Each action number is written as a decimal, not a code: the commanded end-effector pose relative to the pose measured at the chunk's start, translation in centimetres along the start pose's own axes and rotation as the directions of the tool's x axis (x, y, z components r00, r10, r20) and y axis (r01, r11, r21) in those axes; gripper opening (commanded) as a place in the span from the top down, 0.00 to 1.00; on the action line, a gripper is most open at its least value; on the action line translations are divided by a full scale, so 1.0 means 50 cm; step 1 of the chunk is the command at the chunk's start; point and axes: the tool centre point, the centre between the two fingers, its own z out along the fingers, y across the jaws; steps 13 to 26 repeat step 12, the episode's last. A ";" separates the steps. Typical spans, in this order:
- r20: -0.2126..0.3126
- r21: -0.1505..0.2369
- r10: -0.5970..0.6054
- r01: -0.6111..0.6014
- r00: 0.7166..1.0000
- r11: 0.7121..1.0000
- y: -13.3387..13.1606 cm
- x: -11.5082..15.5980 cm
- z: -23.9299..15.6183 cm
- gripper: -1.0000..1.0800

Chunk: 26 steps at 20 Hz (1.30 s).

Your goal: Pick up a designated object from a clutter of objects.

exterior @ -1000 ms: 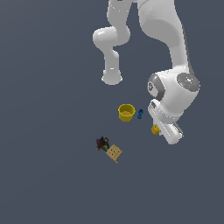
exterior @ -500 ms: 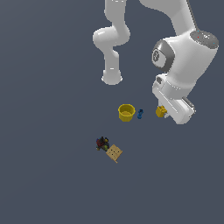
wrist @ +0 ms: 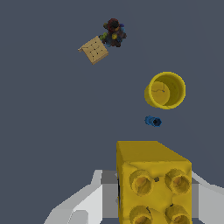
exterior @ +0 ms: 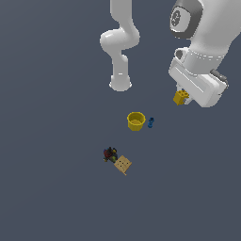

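My gripper (exterior: 180,99) is shut on the small yellow-orange studded block (exterior: 180,97) and holds it well above the grey floor, to the exterior view's right of the other items. In the wrist view the block (wrist: 153,181) fills the near part of the picture, studs facing the camera, between my two grey fingers (wrist: 89,199). The yellow round cup (exterior: 135,121) stands on the floor with the tiny blue piece (exterior: 151,123) right beside it.
A dark multicoloured lump (exterior: 109,154) and a tan perforated board (exterior: 123,164) lie together on the floor, apart from the cup. They also show in the wrist view, the lump (wrist: 114,31) and the board (wrist: 94,49). The arm's white base (exterior: 120,84) stands behind the cup.
My gripper has risen from floor level beside the cup, carrying the yellow block up and to the exterior view's right. The cup, blue piece, lump and board have not moved.
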 end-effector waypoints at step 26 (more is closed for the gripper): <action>0.000 -0.001 0.000 0.000 1.000 1.000 0.024 -0.009 -0.102 1.00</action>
